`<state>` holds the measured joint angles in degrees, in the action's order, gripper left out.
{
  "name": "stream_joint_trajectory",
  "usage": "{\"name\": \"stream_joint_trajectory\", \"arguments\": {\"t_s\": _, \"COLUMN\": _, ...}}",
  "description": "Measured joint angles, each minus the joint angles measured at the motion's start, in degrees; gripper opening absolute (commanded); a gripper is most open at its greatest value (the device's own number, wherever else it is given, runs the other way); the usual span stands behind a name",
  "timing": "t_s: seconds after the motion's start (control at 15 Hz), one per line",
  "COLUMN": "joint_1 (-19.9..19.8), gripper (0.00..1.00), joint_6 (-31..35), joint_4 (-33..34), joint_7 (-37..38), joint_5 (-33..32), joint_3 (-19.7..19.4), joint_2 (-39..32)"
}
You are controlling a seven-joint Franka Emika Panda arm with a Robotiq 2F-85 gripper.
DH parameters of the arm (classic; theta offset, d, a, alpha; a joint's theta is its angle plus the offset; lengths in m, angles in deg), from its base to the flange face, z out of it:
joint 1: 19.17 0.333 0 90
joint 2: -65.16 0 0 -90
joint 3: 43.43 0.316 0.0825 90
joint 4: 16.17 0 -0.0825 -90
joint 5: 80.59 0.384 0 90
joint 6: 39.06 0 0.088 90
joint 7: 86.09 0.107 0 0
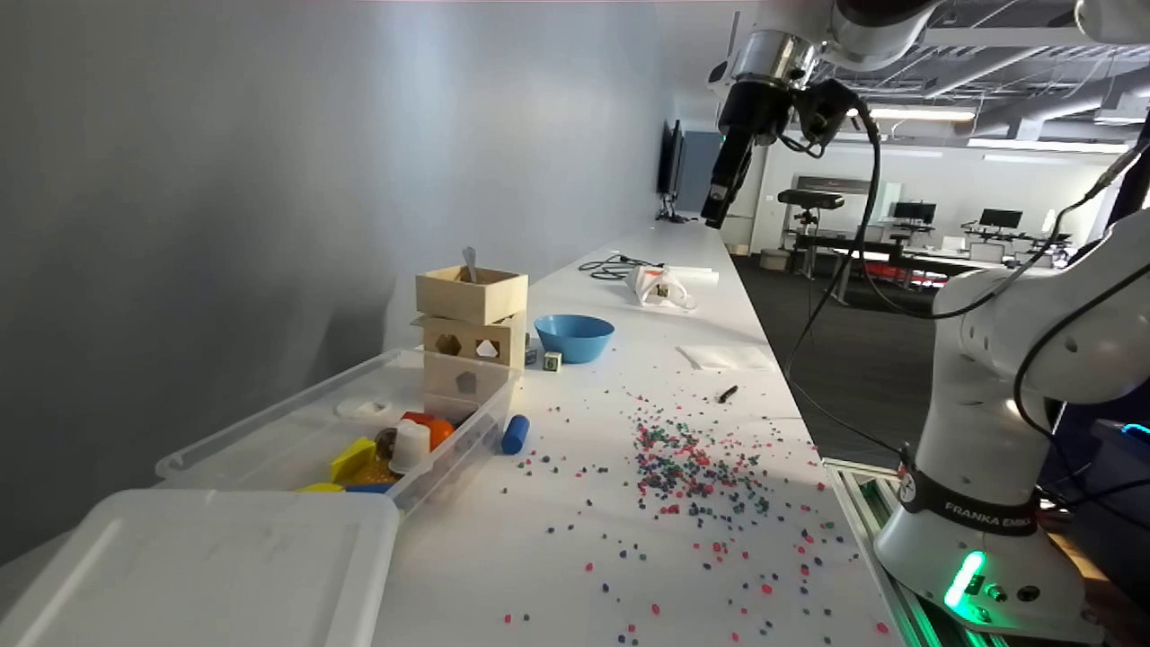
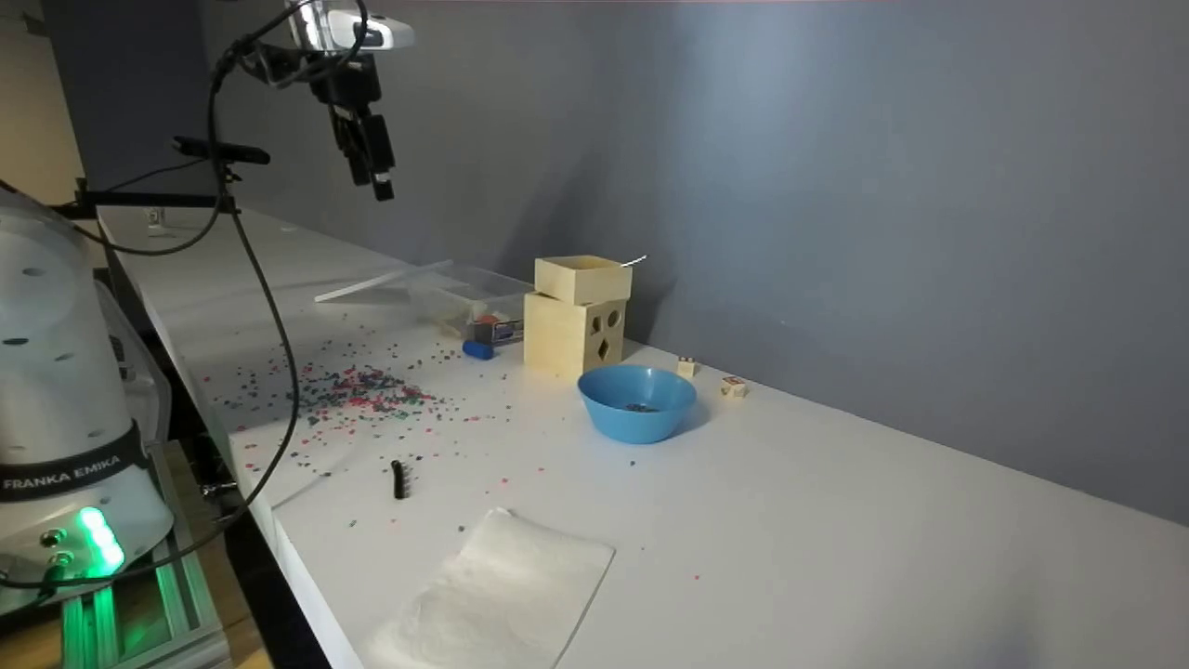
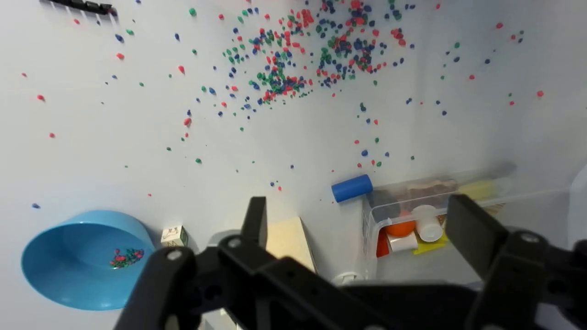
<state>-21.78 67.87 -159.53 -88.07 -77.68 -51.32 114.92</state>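
My gripper (image 3: 359,200) hangs high above the table with its two fingers (image 3: 255,220) wide apart and nothing between them. It shows well clear of everything in both exterior views, as with the gripper (image 1: 716,208) near the top. Small red, green and blue bits (image 1: 687,463) lie scattered on the white table, densest in one patch. A blue bowl (image 2: 636,423) stands beside a wooden shape box (image 2: 557,339), which carries an open wooden tray (image 2: 578,283) with a utensil in it. A few bits (image 3: 126,259) lie inside the bowl. A blue cylinder (image 3: 352,188) rests against the clear bin.
The clear bin (image 1: 296,409) by the grey wall holds colourful toys; its pale lid (image 1: 225,566) leans in front. Lettered blocks (image 2: 733,386) sit near the bowl. A white cloth (image 2: 520,567), a small black comb-like piece (image 2: 399,479) and a white cup-like container (image 1: 660,286) also lie about.
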Motion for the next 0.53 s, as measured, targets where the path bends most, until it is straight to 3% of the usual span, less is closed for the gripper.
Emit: {"name": "stream_joint_trajectory", "arguments": {"t_s": 0.53, "joint_1": -5.31, "gripper": 1.00, "joint_6": 2.51, "joint_4": -11.78, "joint_7": -8.14, "joint_5": -9.46, "joint_3": -3.95, "joint_2": 0.28}}
